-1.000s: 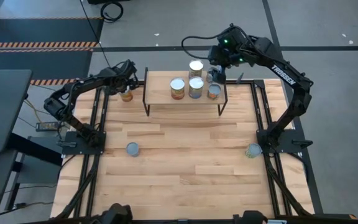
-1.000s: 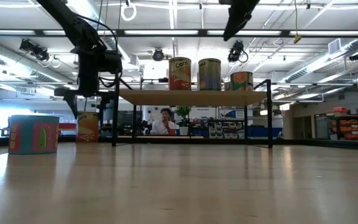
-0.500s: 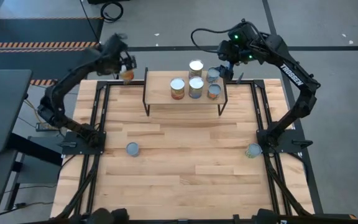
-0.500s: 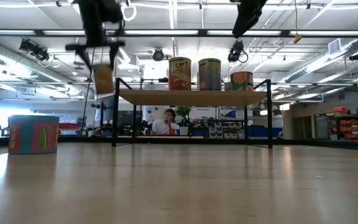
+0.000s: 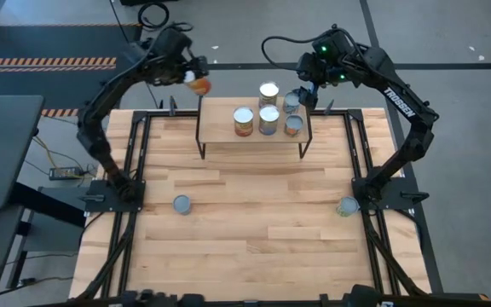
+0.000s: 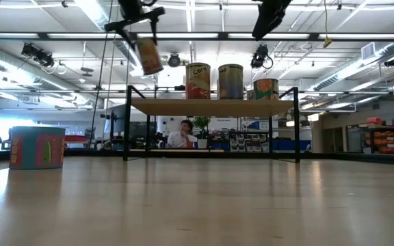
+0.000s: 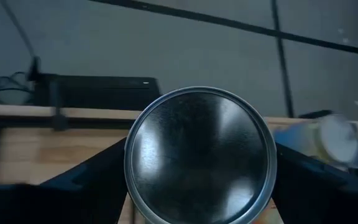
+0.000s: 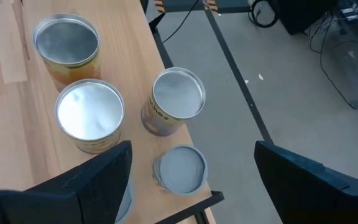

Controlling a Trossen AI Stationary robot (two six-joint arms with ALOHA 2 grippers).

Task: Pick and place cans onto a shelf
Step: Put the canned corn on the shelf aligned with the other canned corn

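Left end effector (image 5: 193, 78) clamped on an orange can (image 5: 199, 84), tilted in the air just off the shelf (image 5: 220, 135) at its left far corner. Best levelled upright, then lowered onto bare board left of the standing cans (image 5: 268, 119). Right end effector (image 5: 303, 92) spread empty above them.

Tabletop (image 5: 254, 222): light wood, black rails at 3 and 9 o'clock.
Floor (image 5: 467, 51): grey, hazard-striped tape (image 5: 45, 61) at 10 o'clock.
Cable (image 5: 153, 14): coiled at 12 o'clock.
Person (image 6: 182, 134): seated in the background.
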